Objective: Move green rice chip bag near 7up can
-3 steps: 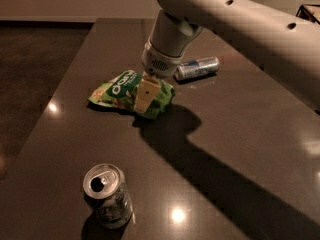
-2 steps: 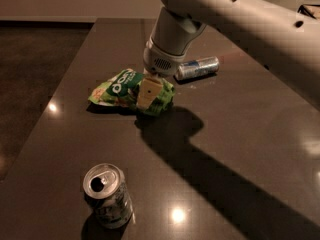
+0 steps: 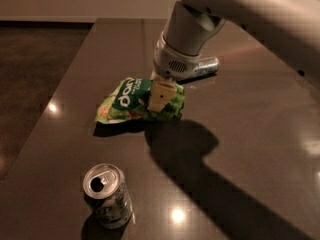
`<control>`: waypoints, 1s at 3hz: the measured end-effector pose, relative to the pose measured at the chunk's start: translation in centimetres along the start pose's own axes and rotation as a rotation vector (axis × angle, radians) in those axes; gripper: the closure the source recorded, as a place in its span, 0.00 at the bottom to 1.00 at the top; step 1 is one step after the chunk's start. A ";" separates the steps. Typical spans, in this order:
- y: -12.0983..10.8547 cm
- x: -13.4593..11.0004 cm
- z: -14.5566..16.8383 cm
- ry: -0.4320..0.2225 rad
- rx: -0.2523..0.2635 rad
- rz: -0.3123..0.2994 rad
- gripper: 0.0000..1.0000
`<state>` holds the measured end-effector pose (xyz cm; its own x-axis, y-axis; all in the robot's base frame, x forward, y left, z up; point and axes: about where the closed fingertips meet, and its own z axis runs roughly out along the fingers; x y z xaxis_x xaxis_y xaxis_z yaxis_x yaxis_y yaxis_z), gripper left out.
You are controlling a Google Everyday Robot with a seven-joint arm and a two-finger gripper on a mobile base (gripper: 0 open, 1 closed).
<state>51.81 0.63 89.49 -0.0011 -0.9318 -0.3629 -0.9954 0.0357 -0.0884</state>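
The green rice chip bag (image 3: 127, 101) is crumpled light-green foil with a dark green patch and white lettering, at the table's middle. My gripper (image 3: 161, 98) comes down from the white arm onto the bag's right end and is shut on it; one tan finger (image 3: 160, 95) shows in front of the foil. A shadow lies under the bag's front edge, so it seems held just off the table. The 7up can (image 3: 107, 196) stands upright near the front left, silvery with a pull-tab top, well apart from the bag.
A slimmer silver-and-blue can (image 3: 204, 66) lies on its side behind the gripper, partly hidden by the wrist. The dark brown table (image 3: 240, 134) has its left edge close to the bag and the can. The arm's shadow falls across the front right.
My gripper and the bag have moved a little toward the front of the table, closer to the 7up can. The two cans have not moved.
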 end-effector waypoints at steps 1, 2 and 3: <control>3.0 0.3 -1.3 -0.004 -0.009 -0.031 1.00; 5.9 0.9 -2.2 -0.008 -0.024 -0.041 1.00; 8.2 1.2 -3.1 -0.010 -0.039 -0.048 1.00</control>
<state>43.36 -1.37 91.21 0.0472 -0.9286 -0.3680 -0.9973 -0.0230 -0.0699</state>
